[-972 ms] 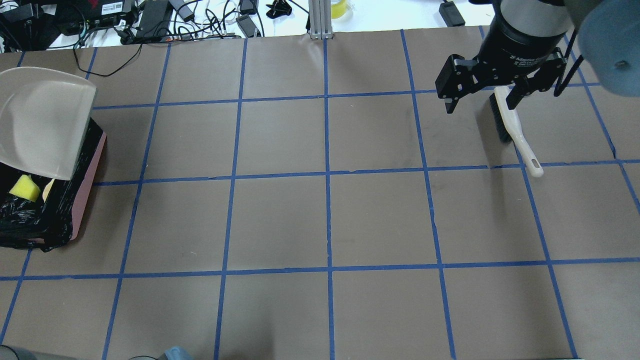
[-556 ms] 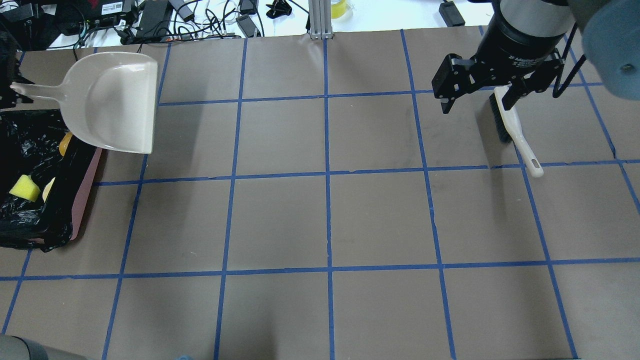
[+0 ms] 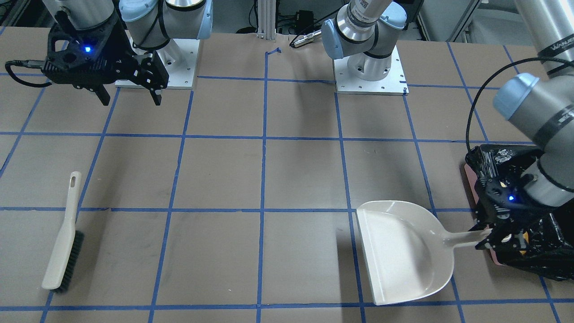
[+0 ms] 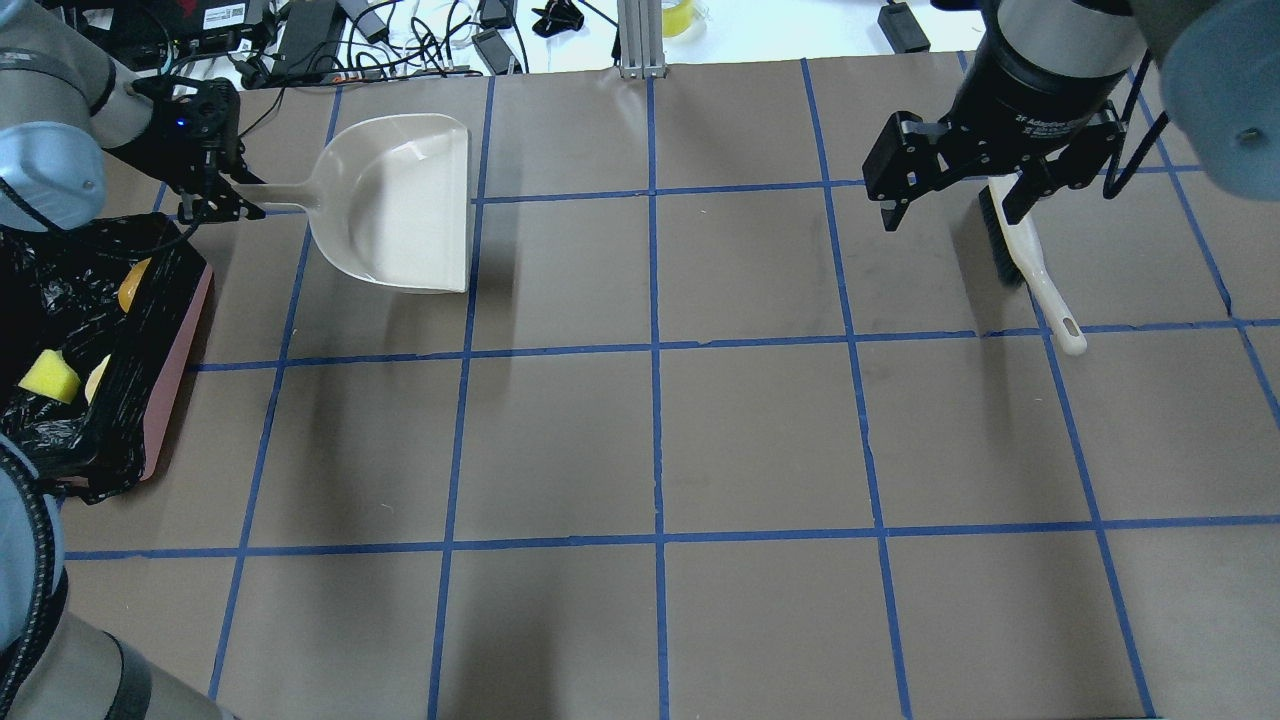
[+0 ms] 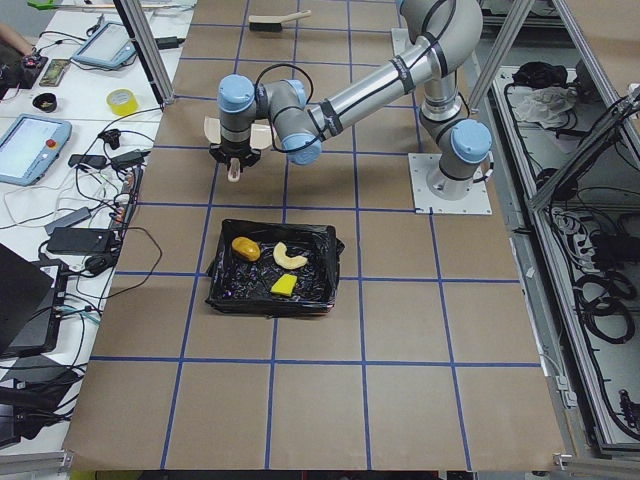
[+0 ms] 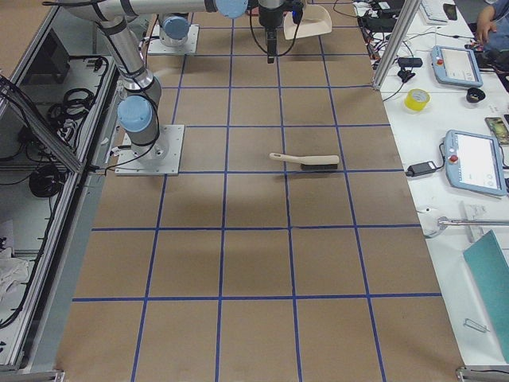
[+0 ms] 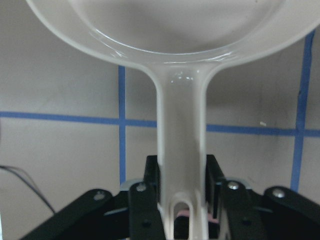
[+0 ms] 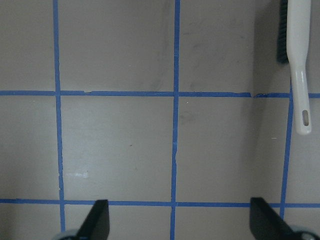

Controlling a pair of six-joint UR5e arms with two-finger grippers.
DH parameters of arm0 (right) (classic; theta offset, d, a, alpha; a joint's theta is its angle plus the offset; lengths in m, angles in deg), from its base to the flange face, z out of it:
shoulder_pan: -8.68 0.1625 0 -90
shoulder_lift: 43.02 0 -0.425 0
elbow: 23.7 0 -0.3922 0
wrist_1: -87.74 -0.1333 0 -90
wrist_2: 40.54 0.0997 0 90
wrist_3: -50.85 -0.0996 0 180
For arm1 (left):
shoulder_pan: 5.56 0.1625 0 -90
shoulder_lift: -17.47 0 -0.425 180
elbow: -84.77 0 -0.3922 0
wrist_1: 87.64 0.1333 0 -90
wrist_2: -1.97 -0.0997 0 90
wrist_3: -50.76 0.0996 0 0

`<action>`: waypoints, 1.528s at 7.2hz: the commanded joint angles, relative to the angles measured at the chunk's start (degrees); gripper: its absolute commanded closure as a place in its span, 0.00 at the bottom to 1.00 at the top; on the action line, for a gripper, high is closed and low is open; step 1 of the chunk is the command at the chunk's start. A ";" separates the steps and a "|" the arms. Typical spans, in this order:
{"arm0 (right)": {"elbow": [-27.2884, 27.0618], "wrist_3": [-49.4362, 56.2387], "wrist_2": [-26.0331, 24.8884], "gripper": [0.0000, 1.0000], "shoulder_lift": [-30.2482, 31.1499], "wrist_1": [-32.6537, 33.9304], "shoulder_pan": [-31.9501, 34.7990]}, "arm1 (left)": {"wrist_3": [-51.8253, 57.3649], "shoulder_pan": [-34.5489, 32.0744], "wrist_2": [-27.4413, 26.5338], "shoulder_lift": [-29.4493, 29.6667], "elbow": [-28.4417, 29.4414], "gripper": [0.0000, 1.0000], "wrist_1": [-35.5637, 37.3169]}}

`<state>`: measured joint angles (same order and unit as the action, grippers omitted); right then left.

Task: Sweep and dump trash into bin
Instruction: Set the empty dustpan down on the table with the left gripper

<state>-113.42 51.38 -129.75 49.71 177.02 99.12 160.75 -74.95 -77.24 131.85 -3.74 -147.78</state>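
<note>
The trash lies in the bin, a pink container with a black bag: a golden potato lump, a tan croissant piece and a yellow wedge. My left gripper is shut on the handle of the beige dustpan. It holds the pan level and empty, just right of and beyond the bin. My right gripper is open and empty. It hovers above the table beside the white hand brush.
The brush lies flat on the brown paper with its black bristles on one side. Cables and power supplies lie past the table's far edge. An aluminium post stands at the far middle.
The left gripper has carried the dustpan from tipped over the bin to the right, off the bin, and turned it level. The right gripper has hardly moved.
</note>
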 commanded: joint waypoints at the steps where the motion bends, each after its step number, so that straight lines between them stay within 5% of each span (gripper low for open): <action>1: -0.02 0.09 -0.08 0.00 -0.01 -0.07 0.00 | 1.43 -3.19 -0.32 4.09 2.89 1.00 -1.19; 3: -0.02 0.09 -0.08 0.00 -0.01 -0.07 0.00 | 2.15 -3.91 -4.80 5.24 3.61 1.00 -1.38; 8: -0.11 0.18 -0.51 0.00 -0.53 0.11 0.00 | -3.05 -6.55 -4.72 7.62 2.91 1.00 -1.73; 9: -0.11 0.18 -0.08 0.00 -0.45 0.46 -0.17 | -2.77 -6.55 -4.72 7.62 1.77 0.82 -1.03; 10: -0.11 0.18 -0.08 0.00 -0.53 0.55 -0.17 | -2.77 -6.55 -4.81 7.53 1.15 0.22 -1.03; 11: -0.11 0.18 0.01 0.00 -0.45 0.55 -0.17 | -2.77 -6.55 -4.90 7.01 1.15 0.00 -1.03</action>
<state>-113.52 51.55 -129.84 49.24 177.49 98.97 157.92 -81.47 -82.03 139.28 -2.24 -148.89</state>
